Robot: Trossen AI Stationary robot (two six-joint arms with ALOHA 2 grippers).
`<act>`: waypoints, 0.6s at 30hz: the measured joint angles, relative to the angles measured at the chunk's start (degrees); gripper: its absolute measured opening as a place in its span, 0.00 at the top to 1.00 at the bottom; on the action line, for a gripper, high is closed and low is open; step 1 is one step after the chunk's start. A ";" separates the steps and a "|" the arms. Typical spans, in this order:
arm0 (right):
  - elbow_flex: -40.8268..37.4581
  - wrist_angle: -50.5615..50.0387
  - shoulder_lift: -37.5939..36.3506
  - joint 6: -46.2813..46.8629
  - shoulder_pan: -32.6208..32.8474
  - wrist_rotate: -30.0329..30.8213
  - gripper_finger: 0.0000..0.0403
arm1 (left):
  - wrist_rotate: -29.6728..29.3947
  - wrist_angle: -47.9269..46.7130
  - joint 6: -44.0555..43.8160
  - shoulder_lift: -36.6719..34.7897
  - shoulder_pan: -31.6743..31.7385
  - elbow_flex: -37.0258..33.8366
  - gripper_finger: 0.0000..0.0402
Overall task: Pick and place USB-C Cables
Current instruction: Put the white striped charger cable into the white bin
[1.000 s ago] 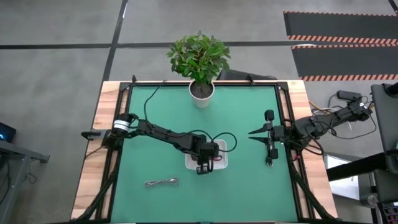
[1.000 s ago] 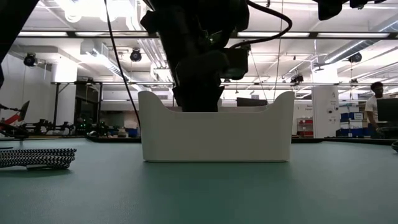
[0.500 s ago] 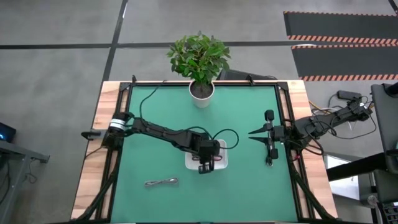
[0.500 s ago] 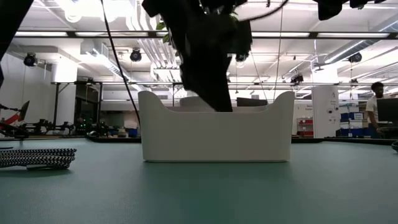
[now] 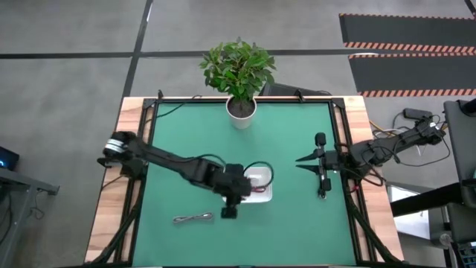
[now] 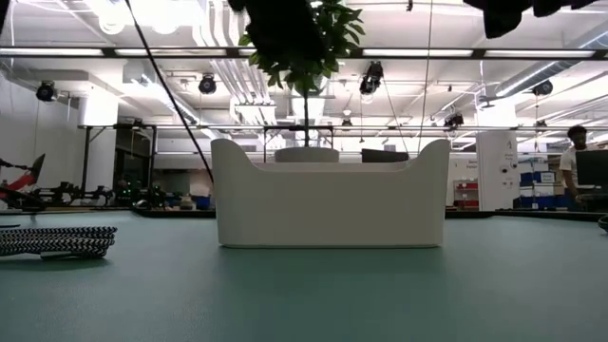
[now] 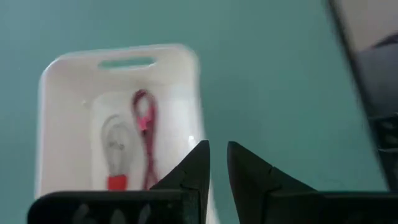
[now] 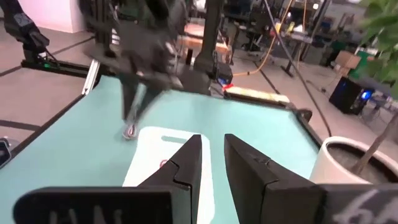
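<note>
The white tray stands mid-table. In the left wrist view the tray holds the magenta-pink cable and the white-grey cable, both lying on its floor. The grey-brown cable lies flat on the green mat toward the near-left; the low view shows the grey-brown cable left of the tray. No black cable shows. My left gripper hangs slightly open above the mat at the tray's near-left corner, between tray and grey-brown cable, holding nothing. My right gripper waits slightly open at the right side.
A potted plant stands at the far edge behind the tray. Black wires run along the wooden frame and loop over the mat near the tray. Bare green mat lies near and right of the tray. A person stands far off in the room.
My left gripper has risen out of the tray and swung toward the table's near-left, past the tray's corner toward the grey-brown cable. In the low view the arm has lifted clear of the tray's top. The cables and tray have stayed put.
</note>
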 joint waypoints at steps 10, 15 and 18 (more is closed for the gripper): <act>-1.77 0.84 4.86 8.59 0.02 0.02 0.85 | -5.89 0.96 -4.48 -9.08 -7.73 -10.49 0.90; -1.91 3.08 8.94 12.24 0.02 0.05 0.85 | -6.17 1.07 -14.15 -13.59 -9.01 -16.56 0.90; -1.91 5.60 11.56 12.55 0.02 0.07 0.85 | -6.02 0.85 -19.66 -15.69 -9.55 -20.09 0.90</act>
